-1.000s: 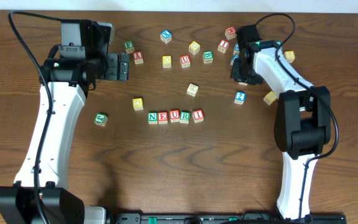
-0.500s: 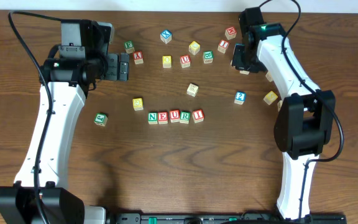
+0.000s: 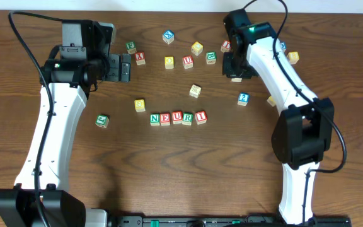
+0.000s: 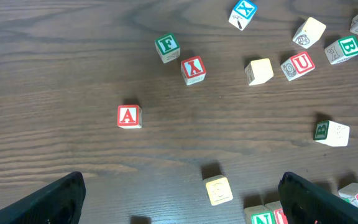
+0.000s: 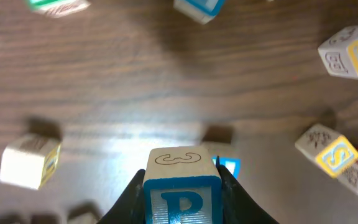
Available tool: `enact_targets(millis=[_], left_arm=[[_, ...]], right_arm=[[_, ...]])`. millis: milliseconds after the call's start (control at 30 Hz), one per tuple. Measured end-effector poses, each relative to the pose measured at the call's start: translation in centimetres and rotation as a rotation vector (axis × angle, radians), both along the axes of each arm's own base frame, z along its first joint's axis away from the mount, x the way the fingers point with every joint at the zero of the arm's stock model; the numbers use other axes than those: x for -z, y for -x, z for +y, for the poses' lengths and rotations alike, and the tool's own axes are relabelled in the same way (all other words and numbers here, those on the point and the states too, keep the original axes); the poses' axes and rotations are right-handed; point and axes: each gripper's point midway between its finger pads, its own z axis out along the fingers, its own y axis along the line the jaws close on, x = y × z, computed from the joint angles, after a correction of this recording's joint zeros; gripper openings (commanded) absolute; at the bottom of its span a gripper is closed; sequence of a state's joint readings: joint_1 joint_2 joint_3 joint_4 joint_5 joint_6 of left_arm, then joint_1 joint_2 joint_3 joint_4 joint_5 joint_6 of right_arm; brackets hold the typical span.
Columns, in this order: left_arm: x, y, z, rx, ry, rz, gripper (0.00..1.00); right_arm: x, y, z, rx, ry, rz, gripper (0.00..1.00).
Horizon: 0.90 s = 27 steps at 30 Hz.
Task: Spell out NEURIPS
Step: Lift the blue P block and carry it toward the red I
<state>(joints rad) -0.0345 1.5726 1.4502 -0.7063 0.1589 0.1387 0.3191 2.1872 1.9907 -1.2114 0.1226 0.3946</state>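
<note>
Dark wood-grain table [image 3: 169, 170] fills every view. My right fingers [image 5: 182, 190] are pinched narrow on the blue P cube [image 5: 182, 183]. They clamp its two side faces, so the letter stays readable, and the cube seems lifted off the table. Just off to their right lies the yellow S cube [image 5: 329, 154], which I judge goes down last. Further out, toward the base and to the left of those fingers, the NEURI row [image 3: 177, 118] has a free spot past the I, where the P belongs. My left fingers [image 4: 182, 205] stand wide and empty, with the loose A cube [image 4: 128, 116] just ahead of them, out of the way. Against a second ago, the right arm has swung leftward from the far-right scatter, cube in hand. The row and the left arm have not moved.
</note>
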Motion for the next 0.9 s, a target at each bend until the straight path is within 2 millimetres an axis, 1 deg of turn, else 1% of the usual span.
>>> enact_targets(millis=[100,200,333,467,567,700,833,900], left_arm=[[0.0,0.0,0.0,0.000,0.000,0.000,0.98],[0.0,0.0,0.0,0.000,0.000,0.000,0.98],[0.0,0.0,0.0,0.000,0.000,0.000,0.98],[0.0,0.0,0.0,0.000,0.000,0.000,0.97],[0.0,0.0,0.0,0.000,0.000,0.000,0.98],[0.0,0.0,0.0,0.000,0.000,0.000,0.98],[0.0,0.0,0.0,0.000,0.000,0.000,0.98],[0.0,0.0,0.0,0.000,0.000,0.000,0.98]], right_arm=[[-0.5,0.8,0.9,-0.036,0.005,0.009,0.12],[-0.6,1.5,2.0,-0.075,0.014,0.019,0.10],[-0.6,2.1,3.8,-0.118,0.015,0.017,0.08],[-0.7,2.6,5.0,-0.147,0.014,0.013,0.08],[-1.3,2.8,5.3,-0.155,0.008,-0.003,0.09],[-2.9,3.4,5.0,-0.154,-0.013,-0.066,0.12],[-3.8,5.1,4.3,-0.144,-0.043,-0.126,0.16],[-3.6,6.3,3.9,-0.143,-0.061,-0.141,0.18]])
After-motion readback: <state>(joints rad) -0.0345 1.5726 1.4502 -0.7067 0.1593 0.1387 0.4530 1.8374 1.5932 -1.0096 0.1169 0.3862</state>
